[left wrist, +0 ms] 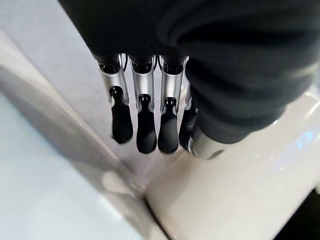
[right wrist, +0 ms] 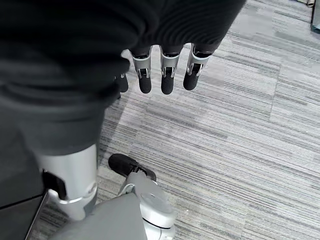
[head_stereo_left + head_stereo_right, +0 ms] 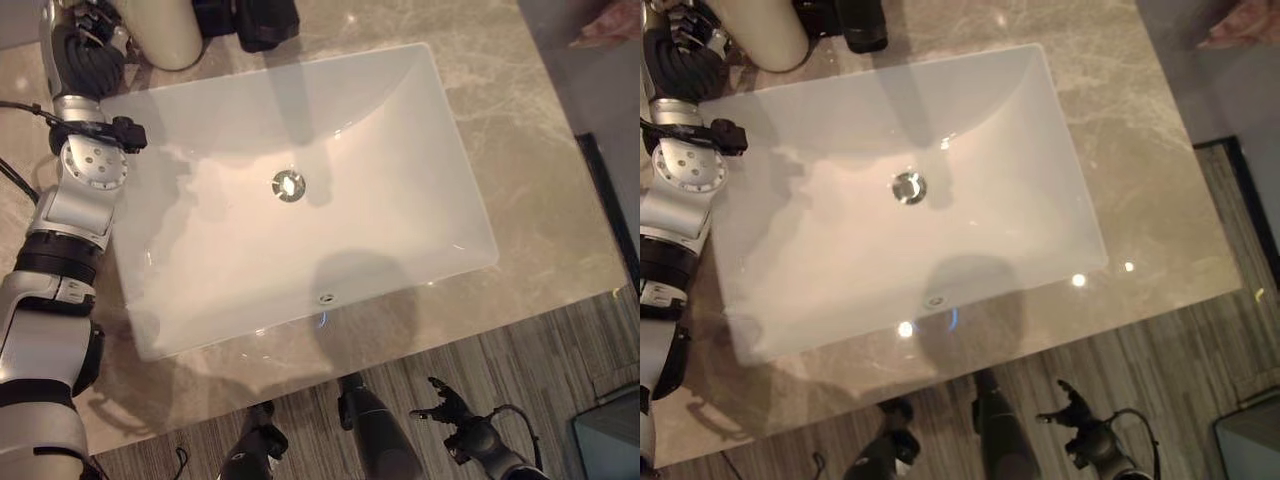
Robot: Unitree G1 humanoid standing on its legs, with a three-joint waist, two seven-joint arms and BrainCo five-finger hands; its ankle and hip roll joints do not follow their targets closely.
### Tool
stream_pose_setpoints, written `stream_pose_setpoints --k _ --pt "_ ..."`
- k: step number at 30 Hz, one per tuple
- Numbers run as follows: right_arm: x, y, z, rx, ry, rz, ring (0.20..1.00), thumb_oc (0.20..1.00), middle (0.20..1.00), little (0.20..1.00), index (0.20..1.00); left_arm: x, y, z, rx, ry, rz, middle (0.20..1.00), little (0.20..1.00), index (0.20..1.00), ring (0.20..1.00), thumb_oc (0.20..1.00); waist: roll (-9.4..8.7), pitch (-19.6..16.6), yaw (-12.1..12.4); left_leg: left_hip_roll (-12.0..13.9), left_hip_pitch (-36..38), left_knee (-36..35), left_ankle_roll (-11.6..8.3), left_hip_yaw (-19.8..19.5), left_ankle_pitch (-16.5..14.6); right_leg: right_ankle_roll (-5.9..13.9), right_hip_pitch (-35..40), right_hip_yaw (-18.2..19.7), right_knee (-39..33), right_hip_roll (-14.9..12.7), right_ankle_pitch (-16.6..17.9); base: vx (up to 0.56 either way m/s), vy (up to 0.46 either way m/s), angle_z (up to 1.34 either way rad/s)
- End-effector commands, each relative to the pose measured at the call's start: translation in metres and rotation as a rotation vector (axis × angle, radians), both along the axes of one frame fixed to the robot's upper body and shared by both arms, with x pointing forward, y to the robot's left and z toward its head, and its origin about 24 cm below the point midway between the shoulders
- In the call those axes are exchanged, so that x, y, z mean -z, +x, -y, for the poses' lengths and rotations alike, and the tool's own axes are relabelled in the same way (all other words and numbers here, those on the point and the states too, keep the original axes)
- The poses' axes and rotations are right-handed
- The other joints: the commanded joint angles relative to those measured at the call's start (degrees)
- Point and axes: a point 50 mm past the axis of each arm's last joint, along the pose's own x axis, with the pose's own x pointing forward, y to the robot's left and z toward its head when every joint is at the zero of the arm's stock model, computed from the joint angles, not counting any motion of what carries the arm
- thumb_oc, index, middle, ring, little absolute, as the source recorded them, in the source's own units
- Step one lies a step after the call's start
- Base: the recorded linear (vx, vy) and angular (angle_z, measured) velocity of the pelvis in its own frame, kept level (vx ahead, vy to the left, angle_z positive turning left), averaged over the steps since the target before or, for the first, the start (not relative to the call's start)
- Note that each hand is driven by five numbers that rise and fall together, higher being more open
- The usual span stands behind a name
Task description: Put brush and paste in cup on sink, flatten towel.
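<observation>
On the marble counter (image 3: 520,180) we've got a white rectangular sink (image 3: 400,150) with its drain (image 3: 288,186) roughly in the middle. At the far left corner sits a cream cup (image 3: 165,30), and there's a dark object (image 3: 262,20) just to its right, can't tell what it is. Our left hand (image 1: 145,125) hangs right beside the cup, fingers curled and close together, not gripping anything, though whether they touch it is hard to say. Our right hand (image 2: 165,75) is down low off the near edge of the counter, above the striped floor (image 2: 240,150), fingers loose and a bit spread, empty. Brush and paste: we can't spot them from here, but the pink towel shows at the far right.
</observation>
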Motion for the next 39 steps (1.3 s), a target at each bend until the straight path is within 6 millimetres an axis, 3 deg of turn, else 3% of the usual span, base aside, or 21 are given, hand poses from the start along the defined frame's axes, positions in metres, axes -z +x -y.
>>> stream_pose_setpoints --k 1,8,11,15,16,21,23,25,26,28,31,32,33,35,36,38,39 --pt "0.002 -0.007 0.009 -0.02 -0.069 -0.032 1.0 1.0 1.0 1.0 1.0 0.009 0.002 -0.009 -0.095 -0.055 0.002 1.0 1.0 1.0 1.0 1.0 1.24 2.8 0.0 3.6 4.0 0.4 -5.66 -5.8 0.7 2.7 2.6 -6.2 0.0 1.3 -0.6 0.04 -0.089 -0.06" --pt "0.013 -0.028 0.015 -0.036 -0.112 -0.141 1.0 1.0 1.0 1.0 1.0 0.015 -0.014 -0.05 -0.303 -0.044 -0.013 1.0 1.0 1.0 1.0 1.0 2.06 0.5 1.7 4.3 8.3 0.4 -5.84 -8.1 1.1 1.1 9.3 -8.9 0.4 3.1 -4.4 0.04 -0.102 0.06" --pt "0.017 -0.041 0.021 -0.021 -0.144 -0.202 1.0 1.0 1.0 1.0 1.0 0.015 -0.028 -0.058 -0.304 -0.032 0.037 1.0 1.0 1.0 1.0 1.0 2.89 -0.2 2.8 4.6 11.1 0.4 -5.94 -9.2 1.2 0.18 12.5 -10.2 2.4 3.6 -7.2 0.04 -0.077 0.29" --pt "0.02 -0.054 0.029 -0.004 -0.171 -0.261 1.0 1.0 1.0 1.0 1.0 0.033 -0.047 -0.072 -0.306 -0.033 0.039 1.0 1.0 1.0 1.0 1.0 3.61 -1.4 3.6 4.5 13.4 0.4 -5.95 -9.6 1.0 -0.3 15.8 -11.0 2.2 3.9 -8.5 0.03 -0.04 0.28" --pt "0.02 -0.06 0.037 0.024 -0.192 -0.291 1.0 1.0 1.0 1.0 1.0 0.032 -0.061 -0.08 -0.295 -0.019 0.061 1.0 1.0 1.0 1.0 1.0 3.93 -2.6 5.0 4.4 14.3 0.4 -5.78 -9.8 1.2 -0.6 17.6 -11.7 1.6 3.8 -9.2 0.02 -0.039 0.32" --pt "0.019 -0.068 0.048 0.052 -0.218 -0.32 1.0 1.0 1.0 1.0 1.0 0.045 -0.091 -0.099 -0.32 -0.039 0.065 1.0 1.0 1.0 1.0 1.0 4.4 -4.5 6.0 3.7 15.8 0.5 -5.55 -10.1 1.4 -0.76 20.4 -12.8 0.4 3.9 -9.4 0.03 -0.01 0.34" --pt "0.02 -0.074 0.051 0.101 -0.202 -0.33 1.0 1.0 1.0 1.0 1.0 0.063 -0.123 -0.113 -0.369 -0.049 0.067 1.0 1.0 1.0 1.0 1.0 3.61 -5.4 7.8 2.9 16.1 0.6 -4.41 -9.5 2.6 -1.23 21.1 -14.0 0.3 3.5 -8.8 -0.03 -0.014 0.22" --pt "0.018 -0.073 0.052 0.132 -0.175 -0.311 1.0 1.0 1.0 1.0 1.0 0.092 -0.152 -0.125 -0.45 -0.07 0.012 1.0 1.0 1.0 1.0 1.0 2.97 -5.5 8.7 0.9 15.9 1.7 -3.29 -12.6 1.6 -1.37 21.4 -13.5 0.2 3.2 -9.1 -0.06 -0.017 0.05" --pt "0.017 -0.069 0.053 0.167 -0.147 -0.287 1.0 1.0 1.0 1.0 1.0 0.113 -0.17 -0.136 -0.515 -0.095 -0.048 1.0 1.0 1.0 1.0 1.0 2.16 -5.1 10.2 -1.0 15.3 4.4 -2.33 -16.0 -0.8 -1.62 21.3 -12.9 0.2 3.0 -8.9 -0.05 -0.023 0.06" --pt "0.016 -0.071 0.055 0.193 -0.118 -0.274 1.0 1.0 1.0 1.0 1.0 0.148 -0.2 -0.148 -0.626 -0.146 -0.145 1.0 1.0 1.0 1.0 1.0 1.33 -4.9 10.5 -3.8 14.1 8.6 -0.52 -20.3 -6.3 -1.38 21.2 -12.2 0.1 2.5 -8.6 -0.06 0.007 -0.17" --pt "0.015 -0.074 0.059 0.221 -0.1 -0.275 1.0 1.0 1.0 1.0 1.0 0.228 -0.252 -0.16 -0.803 -0.361 -0.371 1.0 1.0 1.0 1.0 1.0 0.64 -4.6 12.5 -8.2 13.8 13.4 1.48 -28.8 -10.2 -1.18 20.7 -9.6 0.1 2.6 -7.7 -0.05 0.095 -0.29" --pt "0.015 -0.078 0.062 0.242 -0.09 -0.28 1.0 1.0 1.0 1.0 1.0 0.268 -0.277 -0.158 -0.864 -0.511 -0.488 1.0 1.0 1.0 1.0 1.0 0.5 -4.6 12.5 -9.3 13.5 14.0 2.25 -30.9 -11.1 -1.0 20.3 -8.6 0.2 2.4 -7.0 -0.04 0.16 -0.64" --pt "0.015 -0.08 0.062 0.254 -0.087 -0.279 1.0 1.0 1.0 1.0 1.0 0.291 -0.291 -0.156 -0.889 -0.615 -0.552 1.0 1.0 1.0 1.0 1.0 0.69 -4.8 12.2 -9.4 14.2 13.1 2.68 -31.6 -12.0 -0.87 20.1 -7.9 0.4 2.6 -6.8 -0.08 0.192 -0.45" --pt "0.014 -0.087 0.069 0.313 -0.08 -0.291 1.0 1.0 1.0 1.0 1.0 0.364 -0.339 -0.132 -0.935 -0.873 -0.938 1.0 1.0 1.0 1.0 1.0 1.0 -5.1 11.1 -10.7 15.7 10.0 3.79 -31.9 -12.6 -0.21 18.8 -6.6 0.6 2.1 -5.1 -0.08 0.194 -0.3" --pt "0.014 -0.087 0.069 0.315 -0.079 -0.29 1.0 1.0 1.0 1.0 1.0 0.364 -0.338 -0.133 -0.932 -0.873 -0.937 1.0 1.0 1.0 1.0 1.0 0.87 -5.1 11.2 -10.8 15.6 9.8 3.83 -31.9 -12.3 -0.19 18.6 -6.6 0.6 1.9 -4.9 -0.1 0.198 -0.44" --pt "0.012 -0.081 0.069 0.325 -0.066 -0.28 1.0 1.0 1.0 1.0 1.0 0.412 -0.377 -0.09 -0.902 -1.021 -1.379 1.0 1.0 1.0 1.0 1.0 1.6 -5.0 8.6 -12.5 17.5 5.4 5.32 -30.2 -12.5 1.42 15.5 -5.0 1.4 0.9 -1.5 -0.2 0.345 -0.35" --pt "0.012 -0.076 0.067 0.305 -0.06 -0.276 1.0 1.0 1.0 1.0 1.0 0.421 -0.382 -0.076 -0.844 -1.008 -1.527 1.0 1.0 1.0 1.0 1.0 1.62 -4.9 8.1 -13.4 17.9 3.9 5.83 -29.9 -11.9 2.03 14.4 -3.7 1.4 0.7 -0.1 -0.23 0.36 -0.56"
